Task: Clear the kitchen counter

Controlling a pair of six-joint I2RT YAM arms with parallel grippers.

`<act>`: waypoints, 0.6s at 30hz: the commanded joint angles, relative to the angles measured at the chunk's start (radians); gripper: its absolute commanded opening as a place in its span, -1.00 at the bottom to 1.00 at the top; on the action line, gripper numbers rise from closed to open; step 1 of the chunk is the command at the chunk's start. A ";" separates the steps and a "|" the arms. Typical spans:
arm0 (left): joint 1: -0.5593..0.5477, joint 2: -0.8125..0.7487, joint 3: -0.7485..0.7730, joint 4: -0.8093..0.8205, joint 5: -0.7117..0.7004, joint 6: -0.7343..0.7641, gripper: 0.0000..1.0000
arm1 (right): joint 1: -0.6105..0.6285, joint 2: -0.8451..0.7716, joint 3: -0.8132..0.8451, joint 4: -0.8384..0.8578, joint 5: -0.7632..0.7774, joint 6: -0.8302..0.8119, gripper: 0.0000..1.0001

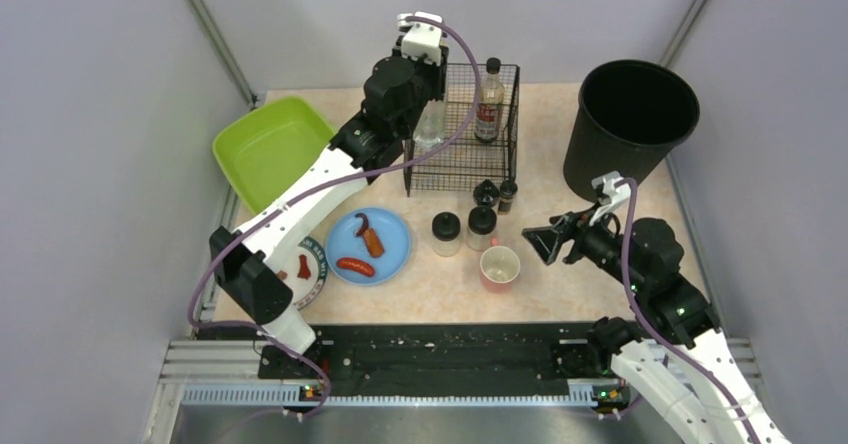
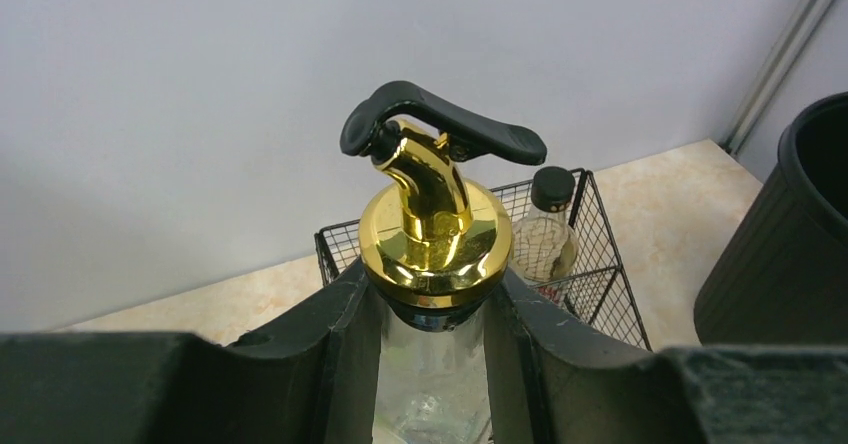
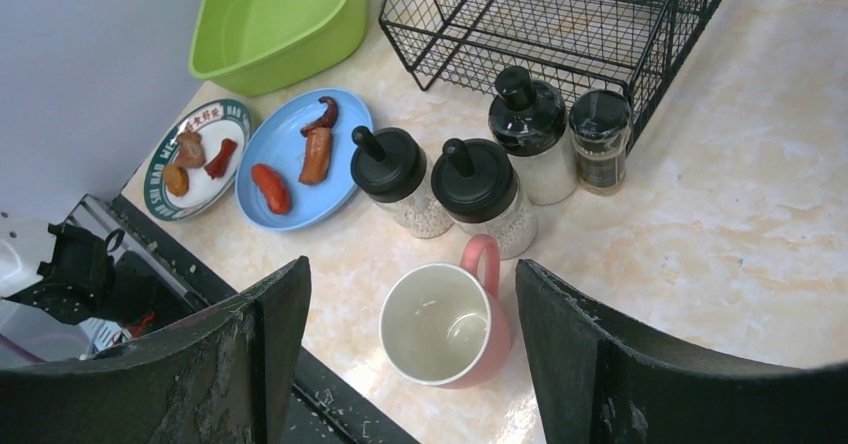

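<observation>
— How far along is the clearing?

— Barely started, I'd say. The kitchen counter (image 1: 545, 134) fills the middle of the overhead view, and the blue plate (image 1: 392, 256), small plate (image 1: 318, 276), four jars (image 3: 480, 199) and pink mug (image 3: 440, 329) all sit on it. One sauce bottle (image 1: 489, 99) stands in the wire basket (image 1: 460, 179), top centre.

— And the hands?

— The left gripper (image 2: 432, 314) is clamped on a gold-spouted bottle (image 2: 430, 234) at the basket's left edge. The right gripper (image 3: 410, 274) hangs spread wide above the mug, touching nothing.

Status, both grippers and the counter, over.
Left gripper shut on gold-capped bottle by wire basket. Right gripper open, above pink mug. Kitchen counter uncleared: plates, shakers on it.
</observation>
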 commanded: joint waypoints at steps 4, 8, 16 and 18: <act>0.000 0.093 0.233 0.207 -0.050 0.029 -1.00 | 0.013 -0.036 -0.003 0.022 -0.022 -0.014 0.47; 0.000 0.177 0.347 0.211 -0.066 0.052 -1.00 | 0.014 -0.047 0.006 0.010 -0.018 -0.028 0.47; 0.000 0.289 0.449 0.311 -0.113 0.109 -1.00 | 0.015 -0.059 0.005 0.011 -0.035 -0.030 0.47; 0.001 0.312 0.474 0.324 -0.113 0.119 -1.00 | 0.014 -0.060 0.009 0.011 -0.041 -0.029 0.47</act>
